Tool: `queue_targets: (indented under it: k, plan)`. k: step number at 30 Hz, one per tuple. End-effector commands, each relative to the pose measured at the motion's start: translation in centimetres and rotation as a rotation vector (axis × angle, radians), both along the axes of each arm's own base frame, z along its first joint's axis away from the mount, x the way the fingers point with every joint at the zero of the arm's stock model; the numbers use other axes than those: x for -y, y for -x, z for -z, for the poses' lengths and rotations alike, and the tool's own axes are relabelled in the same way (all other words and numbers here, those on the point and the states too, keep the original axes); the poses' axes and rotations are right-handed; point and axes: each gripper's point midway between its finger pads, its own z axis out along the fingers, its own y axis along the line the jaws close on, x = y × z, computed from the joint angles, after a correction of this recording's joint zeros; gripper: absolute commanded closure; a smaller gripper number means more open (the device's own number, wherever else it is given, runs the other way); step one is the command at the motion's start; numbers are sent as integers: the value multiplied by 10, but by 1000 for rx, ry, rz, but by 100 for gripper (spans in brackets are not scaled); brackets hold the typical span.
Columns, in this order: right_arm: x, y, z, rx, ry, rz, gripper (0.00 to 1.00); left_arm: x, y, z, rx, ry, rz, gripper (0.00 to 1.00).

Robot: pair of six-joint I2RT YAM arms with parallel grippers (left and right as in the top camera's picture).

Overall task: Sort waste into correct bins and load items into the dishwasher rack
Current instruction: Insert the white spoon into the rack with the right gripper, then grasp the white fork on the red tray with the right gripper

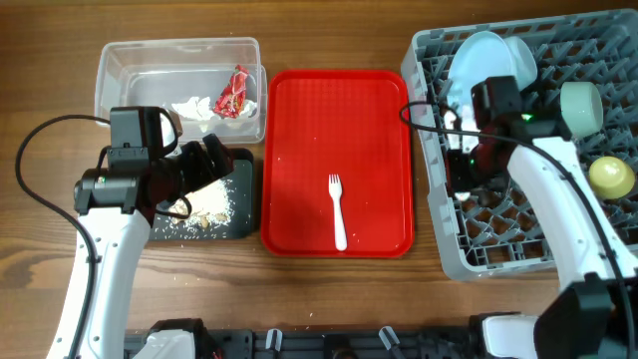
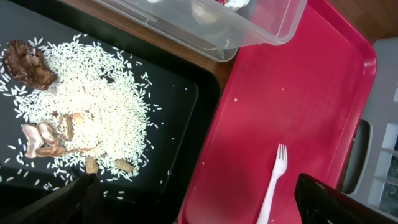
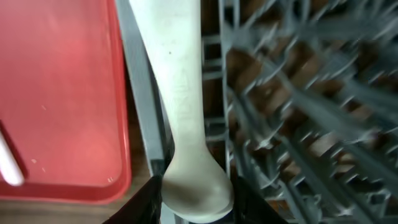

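At the table's far-left corner the tub (image 1: 110,70) holds the wrapper (image 1: 235,92) and napkin (image 1: 194,108). Just in front of it, the left gripper (image 1: 212,163) hangs released over the black tray (image 1: 239,217) and its scraps (image 2: 93,106). Mid-table, the fork (image 1: 337,209) lies on the red tray (image 1: 299,150). By the right edge, the right gripper (image 1: 464,172) clenches the spoon (image 3: 183,93) at the left rim of the rack (image 1: 498,254). The plate (image 1: 477,62), white bowl (image 1: 518,60), mint bowl (image 1: 581,105) and cup (image 1: 610,177) sit inside the rack.

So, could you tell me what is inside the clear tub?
A red snack wrapper and a crumpled white napkin lie in the clear tub. The left arm covers its near-left corner.
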Motion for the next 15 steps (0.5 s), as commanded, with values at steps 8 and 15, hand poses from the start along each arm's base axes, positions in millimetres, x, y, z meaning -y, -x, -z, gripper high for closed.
queue_targets:
  k: [8,15]
  plan:
    - [-6,-14,-26,43,-33,-12,41,-2,-1,-4,14,1,-4,0]
    - [-48,-33,-56,122,-272,-49,36,-2,-1,-4,14,0,-4,0]
